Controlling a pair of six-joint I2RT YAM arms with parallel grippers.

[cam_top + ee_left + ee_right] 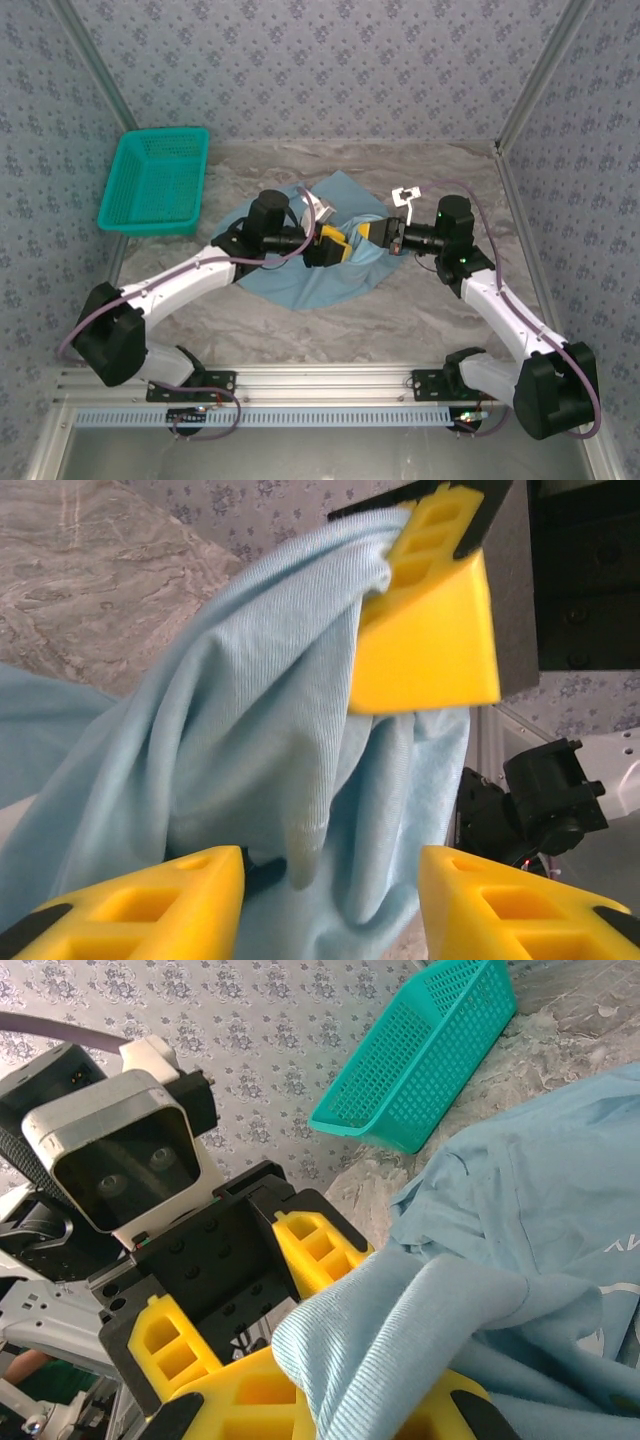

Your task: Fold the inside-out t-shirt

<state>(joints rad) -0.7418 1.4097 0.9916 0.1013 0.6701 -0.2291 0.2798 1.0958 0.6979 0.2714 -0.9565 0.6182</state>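
1. Two robot arms meet over the middle of a marbled bench (420, 320). A light blue t-shirt (300, 282) lies there mostly spread out, with its middle pulled up.
2. The right tool (380, 234) is clenched on a fold of the t-shirt and holds a ridge of cloth up off the bench. In the left wrist view, fabric trails down from its yellow pad (430, 640).
3. The left tool (335, 247) sits directly opposite, almost nose to nose with the right one. Its yellow fingers (150, 905) stand apart with the hanging cloth between them, released rather than pinching.
4. A teal mesh basket (155, 180) stands at the far left of the bench, apart from the t-shirt.
5. Progress looks early. No neat fold, straight edge or stacked layer can be seen, and the sleeves and hem cannot be picked out in the cloth.
6. What is probably left: the left tool takes a second hold, the t-shirt is drawn out flat on the bench, and then every fold is made.
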